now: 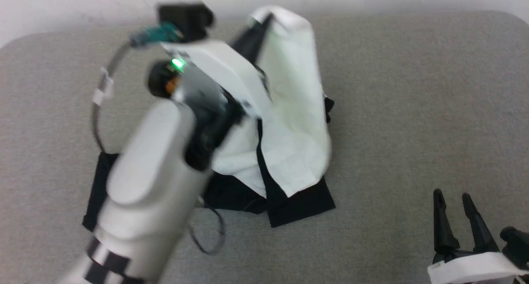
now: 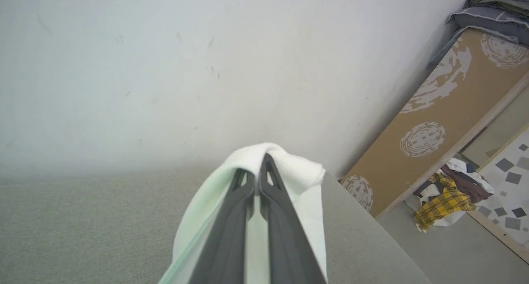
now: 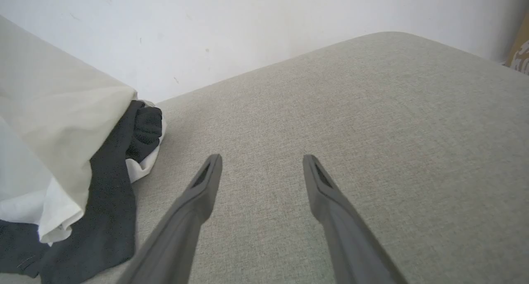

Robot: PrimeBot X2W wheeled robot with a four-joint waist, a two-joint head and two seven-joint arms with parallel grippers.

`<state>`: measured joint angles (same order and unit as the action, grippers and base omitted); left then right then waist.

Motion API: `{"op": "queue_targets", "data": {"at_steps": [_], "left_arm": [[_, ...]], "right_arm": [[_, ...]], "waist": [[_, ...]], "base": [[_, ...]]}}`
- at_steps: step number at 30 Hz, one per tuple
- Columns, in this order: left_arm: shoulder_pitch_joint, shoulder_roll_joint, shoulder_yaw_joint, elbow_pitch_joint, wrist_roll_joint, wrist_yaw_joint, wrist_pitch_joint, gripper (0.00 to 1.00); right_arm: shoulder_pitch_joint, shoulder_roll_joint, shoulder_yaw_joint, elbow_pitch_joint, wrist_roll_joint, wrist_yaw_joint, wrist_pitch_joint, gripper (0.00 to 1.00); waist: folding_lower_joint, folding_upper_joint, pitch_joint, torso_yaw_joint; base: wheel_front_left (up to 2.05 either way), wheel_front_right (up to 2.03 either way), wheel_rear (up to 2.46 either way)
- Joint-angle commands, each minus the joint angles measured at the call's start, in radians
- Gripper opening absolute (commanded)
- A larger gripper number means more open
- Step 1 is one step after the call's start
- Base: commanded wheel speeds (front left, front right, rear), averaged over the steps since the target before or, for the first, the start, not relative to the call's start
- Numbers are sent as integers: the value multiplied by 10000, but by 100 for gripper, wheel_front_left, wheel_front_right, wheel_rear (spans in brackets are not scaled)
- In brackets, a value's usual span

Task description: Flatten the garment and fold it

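Head view. Holds a pinch of the garment (image 1: 293, 110) up toward 12 o'clock with the left arm (image 1: 157, 172), likely so the weight of the cloth pulls the crumple open. Leaves black sleeves and lower folds heaped at centre on the grey pad (image 1: 413, 89), spilling toward 6 and 8 o'clock. Parks the right gripper (image 1: 452, 197) at 4 o'clock, well apart from the cloth, probably waiting for a free edge to show.

Left wrist view. Clamps the left gripper (image 2: 258, 168) tight on a white fold, with cloth wrapped over both fingertips at 6 o'clock and draping past the bottom edge. Points toward the wall (image 2: 165, 69) at 12 o'clock, so looks raised off the pad, not pressed to it. Cannot tell which part of the shirt sits in the pinch.

Right wrist view. Hovers over bare pad with jaws wide apart, nothing between them. Finds the garment at 9 o'clock: a white sheet hanging from above, black cloth bunched beneath and touching the pad. Reads as flattening barely begun, no fold made yet. Calls next for a second grip on an opposite corner or hem. Risks the pinched layer slipping, or the heap dragging as one lump.
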<state>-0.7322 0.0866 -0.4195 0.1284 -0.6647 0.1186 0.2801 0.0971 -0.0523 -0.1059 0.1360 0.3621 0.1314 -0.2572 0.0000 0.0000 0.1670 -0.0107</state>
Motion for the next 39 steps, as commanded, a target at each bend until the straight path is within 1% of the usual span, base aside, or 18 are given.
{"op": "queue_targets", "data": {"at_steps": [1, 7, 11, 17, 23, 27, 28, 29, 31, 35, 39], "left_arm": [[-517, 272, 316, 392, 72, 25, -105, 0], [-1862, 1565, 1061, 2017, 571, -81, -474, 0], [-2282, 2184, 1390, 2814, 721, -162, -794, 0], [-2559, 3028, 871, 3707, 1315, -697, -499, 0], [-2666, 3922, 375, 4502, 2146, -719, -259, 0], [-2605, 4217, 186, 4956, 2273, -805, 130, 0], [-2590, 4183, 264, 5037, 2163, -740, 217, 21], [-2608, 4146, 349, 5056, 2089, -643, 199, 100], [-2669, 4053, 455, 4987, 1991, -568, -1, 100], [-2660, 3794, 525, 4857, 1687, -750, -185, 100], [-2495, 3501, 446, 4697, 1413, -1009, -196, 100]], "right_arm": [[-204, 20, 26, -8, 35, -7, -45, 100], [-540, 20, 154, -9, 147, -7, -45, 100], [-761, 20, 196, -45, 262, -7, -45, 100], [-1095, 20, 320, -87, 461, -7, -45, 100], [-1339, 20, 584, -98, 694, -7, -45, 100], [-1412, 20, 624, -47, 765, -7, -46, 100], [-1415, 20, 607, -37, 770, -7, -46, 100], [-1413, 20, 575, -35, 773, -7, -46, 100], [-1396, 20, 512, -10, 736, -7, -46, 100], [-1400, 20, 443, 60, 572, -7, -46, 100], [-1370, 20, 350, 118, 374, -7, -46, 100]], "waist": [[0, 0, 439, -453], [0, 0, 1322, -1273], [0, 0, 2017, -1717], [0, 0, 2959, -2205], [0, 0, 3535, -2647], [0, 0, 3726, -2772], [0, 0, 3743, -2763], [0, 0, 3760, -2735], [0, 0, 3735, -2615], [0, 0, 3394, -2209], [0, 0, 2776, -1671]], "base": [[0, 0, 0], [0, 0, 0], [0, 0, 0], [0, 0, 0], [0, 0, 0], [0, 0, 0], [0, 0, 0], [0, 0, 0], [0, 0, 0], [0, 0, 0], [0, 0, 0]]}}
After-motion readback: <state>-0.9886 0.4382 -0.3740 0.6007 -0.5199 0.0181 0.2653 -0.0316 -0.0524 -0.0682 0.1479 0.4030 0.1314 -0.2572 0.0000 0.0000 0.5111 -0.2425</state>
